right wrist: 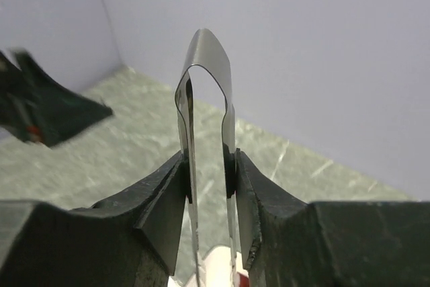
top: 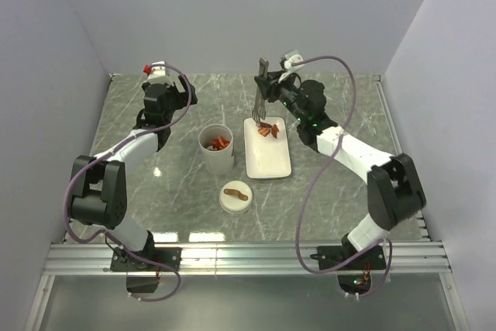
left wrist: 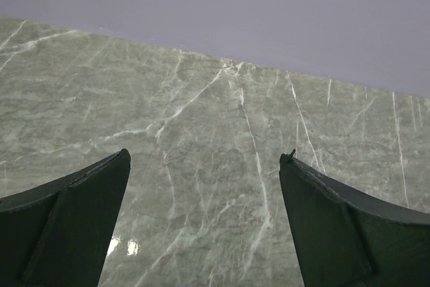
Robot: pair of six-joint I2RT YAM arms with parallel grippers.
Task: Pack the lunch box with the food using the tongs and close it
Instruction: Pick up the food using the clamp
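Observation:
The tongs (top: 262, 94) stand almost upright in my right gripper (top: 269, 89), which is shut on their two arms. Their tips reach down to the far end of the white plate (top: 271, 162), at the red-orange food (top: 266, 130) there. In the right wrist view the tongs (right wrist: 208, 92) rise between my fingers (right wrist: 164, 196) of the right gripper (right wrist: 209, 179), their joined end on top. The lunch box (top: 216, 154) stands open left of the plate with red-orange pieces (top: 222, 143) inside. Its lid (top: 234, 197) lies in front of it. My left gripper (top: 160, 81) (left wrist: 205, 159) is open over bare table at the back left.
The back wall runs close behind both grippers, with side walls to the left and right. The marble tabletop (top: 341, 191) ends at a metal rail (top: 248, 253) along the near edge. The left arm (right wrist: 40, 105) shows at the left of the right wrist view.

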